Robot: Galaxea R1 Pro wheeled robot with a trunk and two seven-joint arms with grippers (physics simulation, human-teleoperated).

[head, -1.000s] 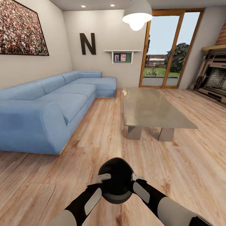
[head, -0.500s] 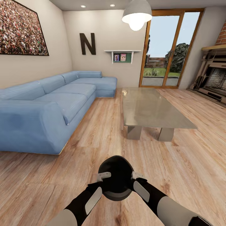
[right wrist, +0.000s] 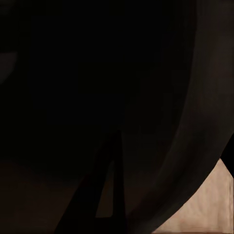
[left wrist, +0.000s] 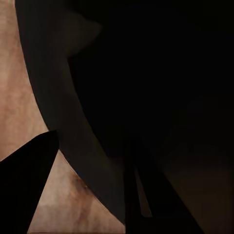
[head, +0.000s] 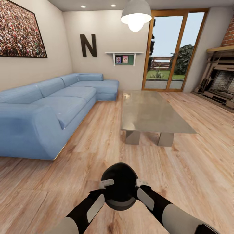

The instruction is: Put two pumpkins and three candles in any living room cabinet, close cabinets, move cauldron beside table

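**Cauldron carried between both arms**

Round black cauldron (head: 119,185) held above the wood floor (head: 182,169) — left gripper (head: 106,184) and right gripper (head: 140,183) press its sides; jaws' state: cannot tell. Grey low table (head: 149,112) ahead, well apart.

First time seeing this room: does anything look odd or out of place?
Just the black cauldron, gripped on either side by the left gripper and right gripper above bare floor. The sofa and table look tidy.

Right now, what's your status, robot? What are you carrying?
Both claws, left and right, clamped on the black cauldron, one each side. Table ahead, across bare floor. Sofa off to the left.
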